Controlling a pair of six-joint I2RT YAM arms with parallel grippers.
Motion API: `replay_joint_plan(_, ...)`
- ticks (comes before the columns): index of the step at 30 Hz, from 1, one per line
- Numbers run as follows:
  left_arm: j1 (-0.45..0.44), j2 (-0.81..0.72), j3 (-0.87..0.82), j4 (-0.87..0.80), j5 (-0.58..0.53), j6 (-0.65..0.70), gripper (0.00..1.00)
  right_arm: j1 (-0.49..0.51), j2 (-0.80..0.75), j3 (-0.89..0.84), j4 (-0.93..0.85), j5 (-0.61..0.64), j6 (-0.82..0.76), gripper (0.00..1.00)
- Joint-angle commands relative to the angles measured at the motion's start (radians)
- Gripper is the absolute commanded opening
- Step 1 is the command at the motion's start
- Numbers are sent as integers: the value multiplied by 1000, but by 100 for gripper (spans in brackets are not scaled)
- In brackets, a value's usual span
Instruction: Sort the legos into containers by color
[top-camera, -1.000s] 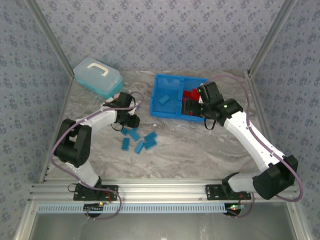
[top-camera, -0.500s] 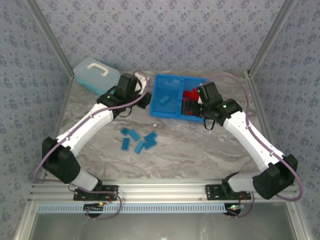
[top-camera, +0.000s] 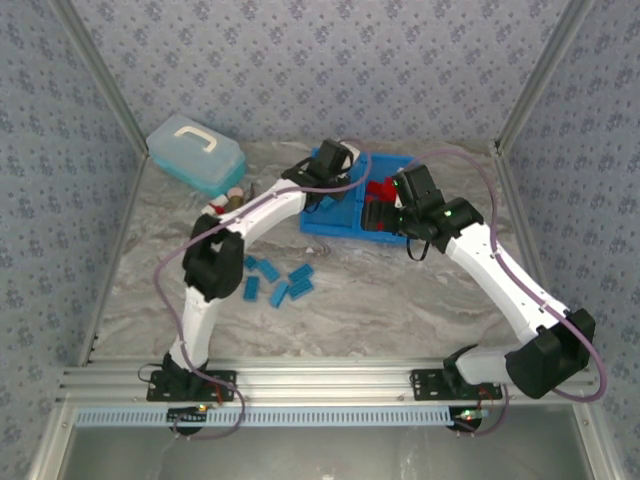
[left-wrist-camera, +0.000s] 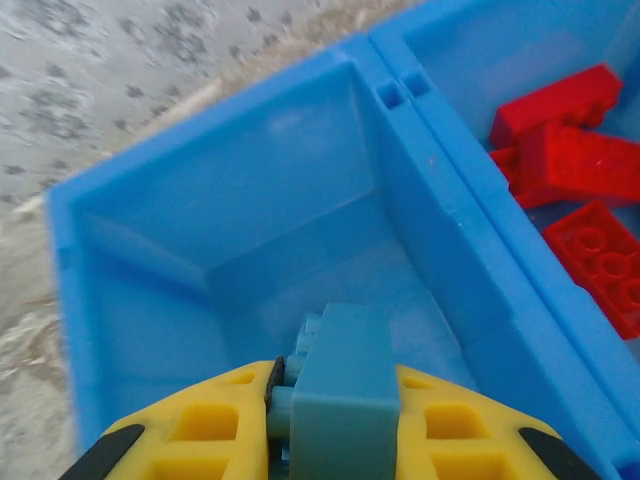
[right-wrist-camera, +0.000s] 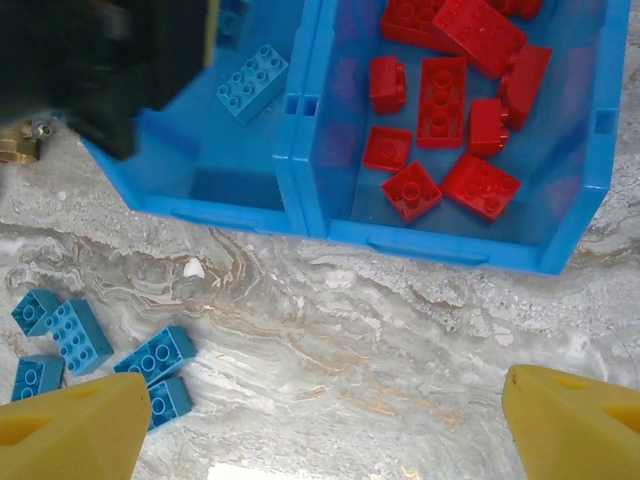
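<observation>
The bright blue bin (top-camera: 340, 232) stands at the back middle of the table. My left gripper (left-wrist-camera: 340, 400) is shut on a blue lego (left-wrist-camera: 345, 385) and hangs over the bin's left compartment (left-wrist-camera: 200, 200); from above, that gripper (top-camera: 335, 160) sits at the bin's back left. One blue lego (right-wrist-camera: 252, 83) lies in the left compartment. Several red legos (right-wrist-camera: 440, 100) fill the right compartment. My right gripper (right-wrist-camera: 325, 425) stands open over bare table, just in front of the bin's front wall (right-wrist-camera: 440, 243). Several loose blue legos (top-camera: 275, 280) lie on the table at centre left.
A pale blue lidded box (top-camera: 195, 155) with a white handle stands at the back left. Small brass and red-white items (top-camera: 230, 203) lie between that box and the bin. Metal frame posts line both sides of the marbled table.
My left arm has swung from the loose blue legos up and right to the bin's left compartment, carrying a blue lego. The right arm has not moved.
</observation>
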Motion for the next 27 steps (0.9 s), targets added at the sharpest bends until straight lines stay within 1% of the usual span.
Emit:
replay_joint_plan(1,-7,88,173,-72,-13,4,25,4,-3,20,-25,21,9,94)
replay_joint_plan(4,-8,165,266,-112,-24,-18,33,4,-13,21,-32,21,9,94)
replay_joint_plan(6,-7,182,282,-111,-18,-26,50,5,-21,19,-39,23,9,94)
replay_joint_plan(8,-8,174,276,-106,-8,-33,61,4,-29,19,-43,27,8,94)
replay_joint_plan(10,-8,159,267,-104,-3,-32,67,4,-35,18,-46,32,8,94)
replay_joint_plan(11,-8,148,261,-107,2,-27,68,4,-37,19,-45,30,9,94)
replay_joint_plan(13,-9,112,244,-113,16,-24,68,4,-38,21,-44,29,9,94)
replay_joint_plan(16,-18,-1,166,-101,37,-26,68,4,-39,22,-40,32,9,94)
replay_joint_plan(19,-29,-191,1,-47,72,-26,68,4,-38,13,-32,34,9,94)
replay_joint_plan(22,-32,-392,-225,-32,168,6,68,4,-38,2,-20,23,10,94)
replay_joint_plan(25,-41,-535,-377,-134,269,76,69,6,-39,-8,-9,14,9,94)
replay_joint_plan(27,-63,-620,-480,-213,264,95,69,7,-37,-13,-1,7,9,94)
